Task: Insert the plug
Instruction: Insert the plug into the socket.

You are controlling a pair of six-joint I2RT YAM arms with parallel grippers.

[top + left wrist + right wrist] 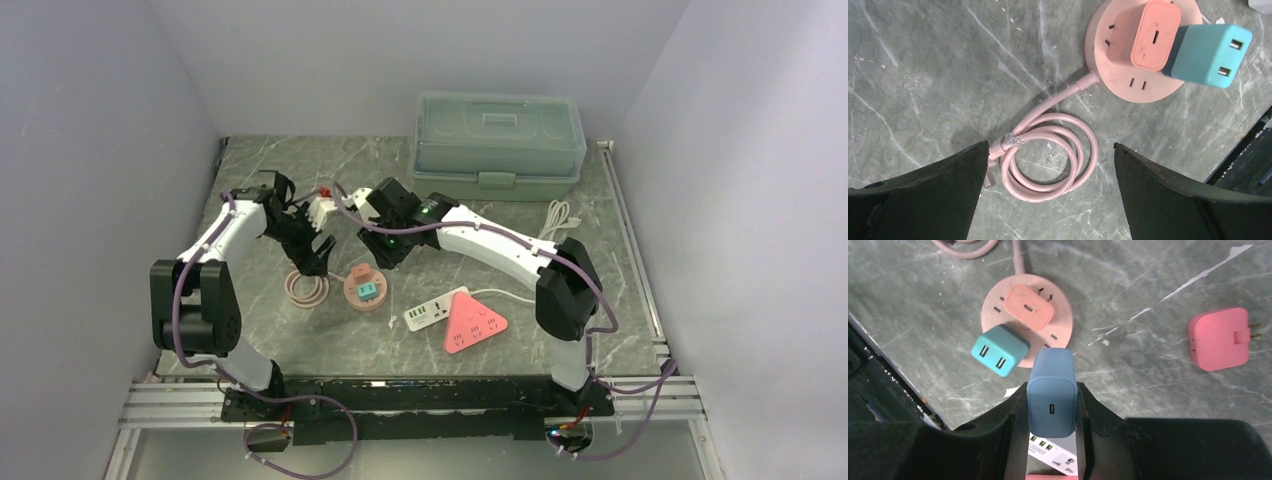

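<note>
My right gripper (1052,387) is shut on a blue plug (1052,407) and holds it well above the table, behind a round pink socket (1055,330). An orange plug (1028,306) and a teal plug (1000,350) sit in that socket. In the top view the right gripper (385,252) hovers just behind the socket (365,290). My left gripper (314,258) is open and empty beside it, above the socket's coiled pink cable (1048,160). The left wrist view shows the socket (1128,82) with both plugs at the upper right.
A loose pink charger (1219,338) lies on the marble table. A white power strip (432,310) and a pink triangular strip (475,325) lie right of the socket. A green lidded box (498,145) stands at the back, with a white cable (558,215) near it.
</note>
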